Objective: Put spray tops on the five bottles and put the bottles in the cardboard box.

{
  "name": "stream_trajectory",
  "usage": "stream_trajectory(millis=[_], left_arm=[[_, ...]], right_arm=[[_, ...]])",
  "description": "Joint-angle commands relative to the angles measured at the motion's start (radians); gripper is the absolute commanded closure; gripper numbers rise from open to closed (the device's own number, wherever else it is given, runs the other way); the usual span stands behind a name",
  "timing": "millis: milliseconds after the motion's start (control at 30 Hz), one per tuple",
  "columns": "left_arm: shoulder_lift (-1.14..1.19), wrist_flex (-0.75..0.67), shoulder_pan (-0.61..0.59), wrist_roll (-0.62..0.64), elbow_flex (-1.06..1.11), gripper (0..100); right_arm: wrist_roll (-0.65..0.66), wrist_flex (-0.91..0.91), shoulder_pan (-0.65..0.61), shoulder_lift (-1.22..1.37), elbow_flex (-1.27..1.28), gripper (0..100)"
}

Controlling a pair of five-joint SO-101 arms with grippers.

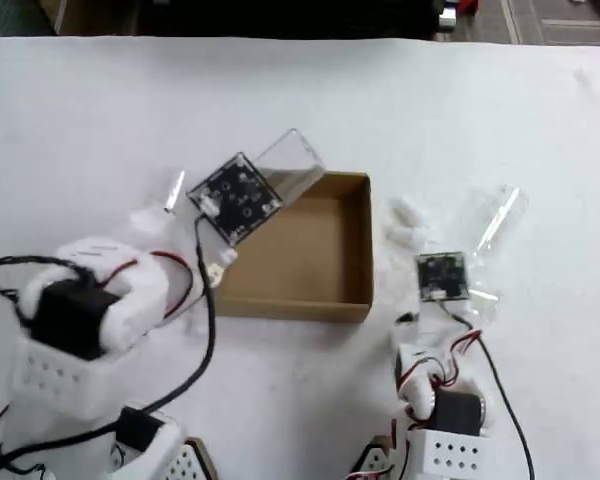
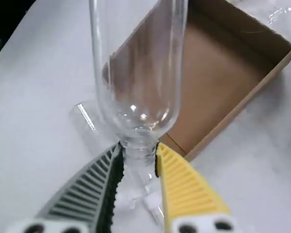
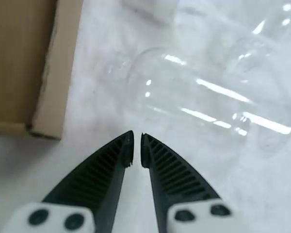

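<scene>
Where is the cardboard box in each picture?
High view: the cardboard box sits open in the middle of the table.
Left wrist view: the cardboard box lies behind the clear bottle in the fingers.
Right wrist view: one corner of the cardboard box shows, near a lying bottle.
Shared landmark: the white table under the box.

One bottle (image 1: 292, 158) hangs above the cardboard box's (image 1: 300, 298) far left corner; other bottles (image 1: 495, 215) lie to its right.
</scene>
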Motion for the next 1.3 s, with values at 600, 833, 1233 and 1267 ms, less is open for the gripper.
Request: stream_trajectory(millis=[600, 833, 1233, 1267], left_arm=[[-0.081, -0.365, 0.104, 0.302, 0.141, 98], [-0.096, -0.486, 0.110, 0.311, 0.210, 98], [-0.458, -0.727, 0.105, 0.341, 0.624, 98], [-0.472, -0.726, 0.105, 0.345, 0.628, 98]], right_arm=[[0.008, -0.680, 0.024, -0.012, 0.029, 98.1], [0.002, -0.664, -0.024, -0.012, 0.029, 98.2], [-0.077, -0.697, -0.044, -0.012, 0.029, 98.1], [-0.077, -0.691, -0.044, -0.010, 0.029, 98.1]])
